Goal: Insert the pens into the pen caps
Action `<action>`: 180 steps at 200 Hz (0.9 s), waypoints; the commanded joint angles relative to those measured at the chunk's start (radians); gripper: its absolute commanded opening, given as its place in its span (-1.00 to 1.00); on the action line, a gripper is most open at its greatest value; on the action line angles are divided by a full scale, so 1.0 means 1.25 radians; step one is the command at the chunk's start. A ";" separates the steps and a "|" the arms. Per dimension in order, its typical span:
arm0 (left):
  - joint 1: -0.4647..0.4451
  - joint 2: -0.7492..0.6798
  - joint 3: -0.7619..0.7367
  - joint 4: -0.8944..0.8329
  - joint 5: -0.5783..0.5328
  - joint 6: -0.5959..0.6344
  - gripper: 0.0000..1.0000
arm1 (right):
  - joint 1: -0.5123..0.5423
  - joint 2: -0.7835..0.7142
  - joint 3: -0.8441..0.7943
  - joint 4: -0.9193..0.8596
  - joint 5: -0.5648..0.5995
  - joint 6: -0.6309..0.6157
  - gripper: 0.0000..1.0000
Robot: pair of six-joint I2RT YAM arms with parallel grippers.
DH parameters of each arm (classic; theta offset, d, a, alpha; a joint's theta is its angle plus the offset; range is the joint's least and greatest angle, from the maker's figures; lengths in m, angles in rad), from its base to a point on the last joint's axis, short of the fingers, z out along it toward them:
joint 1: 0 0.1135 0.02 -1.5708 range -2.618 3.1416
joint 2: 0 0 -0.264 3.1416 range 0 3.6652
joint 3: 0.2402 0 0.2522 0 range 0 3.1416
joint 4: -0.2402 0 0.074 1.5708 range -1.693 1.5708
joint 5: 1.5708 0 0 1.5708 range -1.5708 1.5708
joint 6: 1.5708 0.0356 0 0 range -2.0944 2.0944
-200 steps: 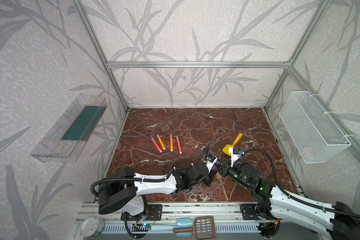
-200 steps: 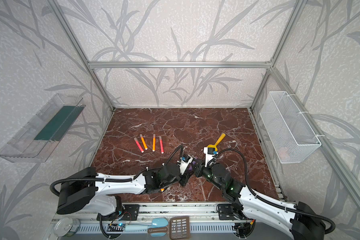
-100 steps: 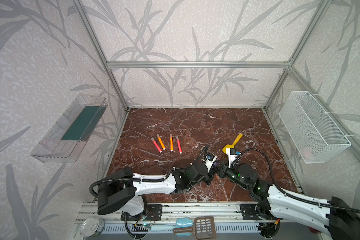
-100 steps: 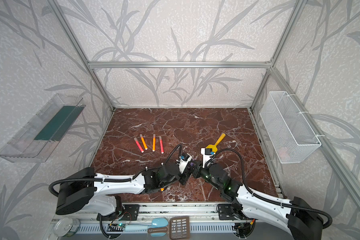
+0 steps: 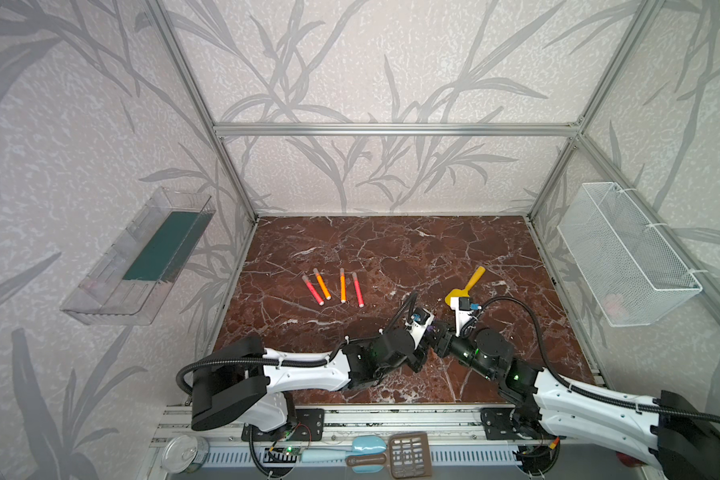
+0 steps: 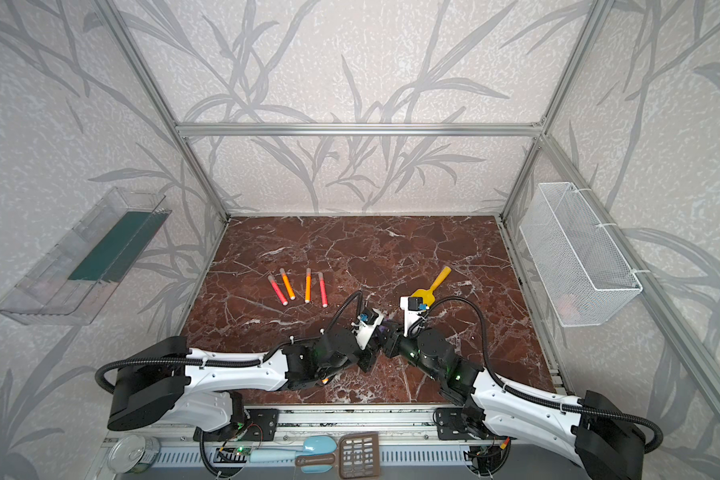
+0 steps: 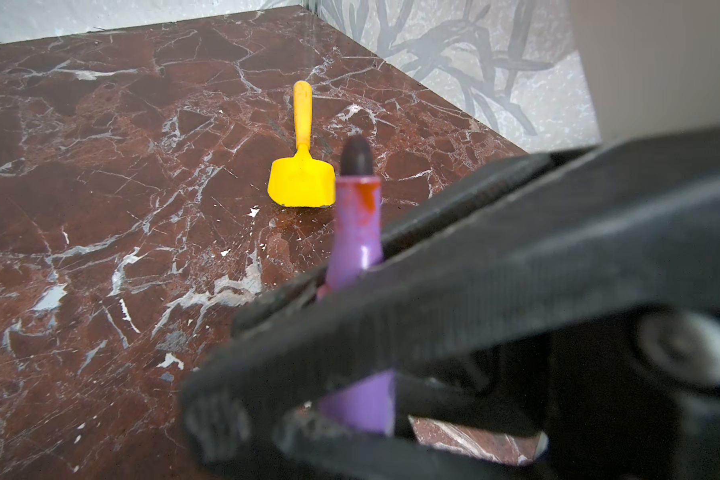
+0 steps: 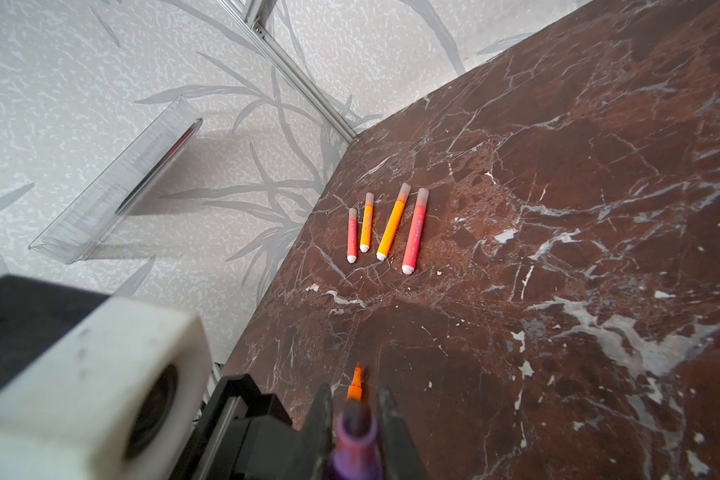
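Both arms stretch low and forward over the marble table [image 5: 391,249] and bend inward. The left gripper [image 5: 425,338] and right gripper [image 8: 356,415] meet nose to nose just above the table, near its front middle. Both pincers are pressed together on 1 purple pen [image 7: 356,216], the right just below the nib collar and the left apparently lower on the barrel. The pen is off the table with its long axis steep, and its bare dark nib is uppermost, leaning toward the yellow spatula [image 7: 302,183].
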 commanded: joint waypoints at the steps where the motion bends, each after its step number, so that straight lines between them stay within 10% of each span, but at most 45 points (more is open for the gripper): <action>1: 0.009 -0.035 -0.017 0.035 -0.077 -0.023 -1.00 | 0.007 -0.021 0.016 -0.020 0.008 -0.013 -0.63; 46: 0.042 -0.070 -0.073 -0.040 -0.216 -0.117 -1.00 | 0.007 -0.137 0.013 -0.192 0.071 -0.057 0.04; 180: 0.077 -0.355 -0.227 -0.217 -0.232 -0.198 -1.00 | 0.016 -0.257 -0.056 -0.612 0.104 0.028 0.01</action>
